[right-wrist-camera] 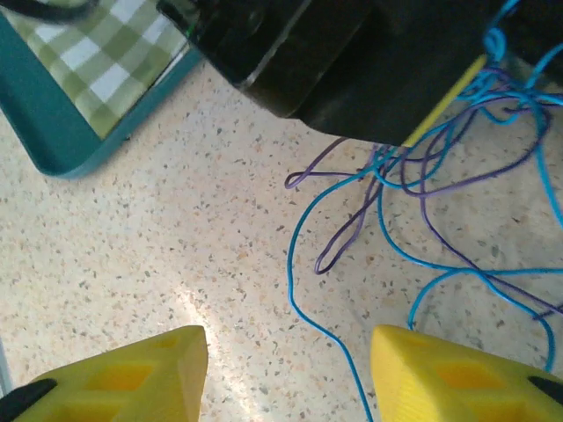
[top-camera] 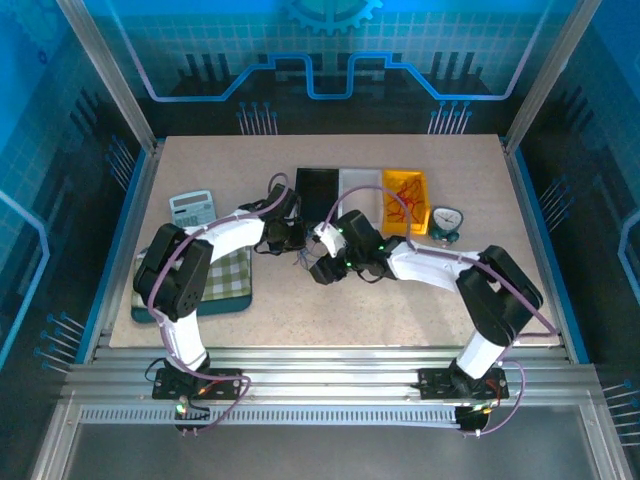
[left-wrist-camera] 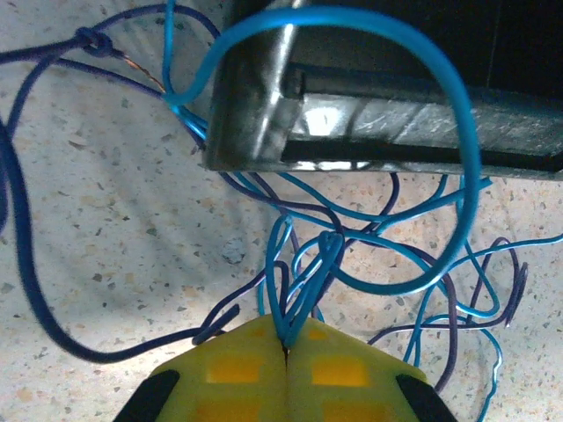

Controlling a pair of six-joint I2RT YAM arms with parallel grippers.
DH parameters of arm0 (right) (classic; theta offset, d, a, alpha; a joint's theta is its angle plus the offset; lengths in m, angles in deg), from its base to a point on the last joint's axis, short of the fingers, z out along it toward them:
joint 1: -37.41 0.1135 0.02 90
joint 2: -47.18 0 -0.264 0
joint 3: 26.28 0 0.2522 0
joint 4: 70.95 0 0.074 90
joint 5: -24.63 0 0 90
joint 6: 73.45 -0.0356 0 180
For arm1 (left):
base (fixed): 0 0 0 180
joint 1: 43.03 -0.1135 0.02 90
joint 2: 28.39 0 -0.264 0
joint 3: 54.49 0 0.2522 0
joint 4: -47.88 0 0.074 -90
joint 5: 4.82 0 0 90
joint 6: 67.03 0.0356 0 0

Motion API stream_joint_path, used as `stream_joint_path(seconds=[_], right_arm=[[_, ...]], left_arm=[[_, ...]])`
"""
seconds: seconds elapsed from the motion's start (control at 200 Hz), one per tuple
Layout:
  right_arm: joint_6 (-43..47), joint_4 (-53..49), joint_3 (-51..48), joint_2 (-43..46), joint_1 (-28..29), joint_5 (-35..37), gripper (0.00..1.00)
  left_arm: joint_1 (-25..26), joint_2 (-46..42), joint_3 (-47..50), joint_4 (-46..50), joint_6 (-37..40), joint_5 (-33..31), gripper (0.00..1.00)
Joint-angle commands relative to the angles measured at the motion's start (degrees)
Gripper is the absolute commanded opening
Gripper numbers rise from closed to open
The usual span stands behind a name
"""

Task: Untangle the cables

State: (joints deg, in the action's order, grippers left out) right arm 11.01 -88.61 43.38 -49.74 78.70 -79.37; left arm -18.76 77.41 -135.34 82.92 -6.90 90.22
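Cables (left-wrist-camera: 286,330): thin blue and purple strands in a loose tangle on the speckled tabletop (left-wrist-camera: 106,220), directly ahead of the left gripper (left-wrist-camera: 286,352). Its yellow pads are closed together, pinching a small bunch of blue strands right at the tips. From that pinch the strands fan out forward. One thicker blue loop arcs up and over a dark, shiny-edged block (left-wrist-camera: 369,114) just beyond; can't tell what that block is. A dark blue strand with a knot (left-wrist-camera: 91,40) sits far forward-left of the pads, with bare copper showing beside it.

Right gripper (right-wrist-camera: 286,369): fingers (right-wrist-camera: 132,374) part open, holding nothing. One blue strand (right-wrist-camera: 303,303) runs down between them, closer to the right-hand finger, touching neither. The rest of the tangle lies forward-right of it, under the black body of the left gripper. Forward-left of the right gripper is a teal tray (right-wrist-camera: 53,141) with a green checked cloth (right-wrist-camera: 97,53).

From above, both grippers meet mid-table. Beyond them sit a black bin (top-camera: 317,190), a white bin (top-camera: 360,183) and a yellow bin (top-camera: 423,190) holding red strands (top-camera: 403,200). A calculator (top-camera: 192,208) lies off to the left.
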Motion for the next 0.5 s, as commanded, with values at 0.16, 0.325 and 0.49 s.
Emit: stream_joint_path(seconds=[0.16, 0.325, 0.49], right_arm=[[8.03, -5.94, 5.30, -7.58, 0.63, -0.31, 0.53], [9.07, -7.42, 6.98, -10.13, 0.64, -3.05, 0.52], [9.87, -9.49, 8.82, -13.33, 0.71, -4.40, 0.43]], left_arm=[[-0.06, 1.69, -2.35, 1.93, 0.87, 3.93, 0.00], [-0.01, 0.99, -1.77, 1.75, 0.50, 3.64, 0.00], [-0.01, 0.99, -1.78, 1.84, 0.42, 3.75, 0.00]])
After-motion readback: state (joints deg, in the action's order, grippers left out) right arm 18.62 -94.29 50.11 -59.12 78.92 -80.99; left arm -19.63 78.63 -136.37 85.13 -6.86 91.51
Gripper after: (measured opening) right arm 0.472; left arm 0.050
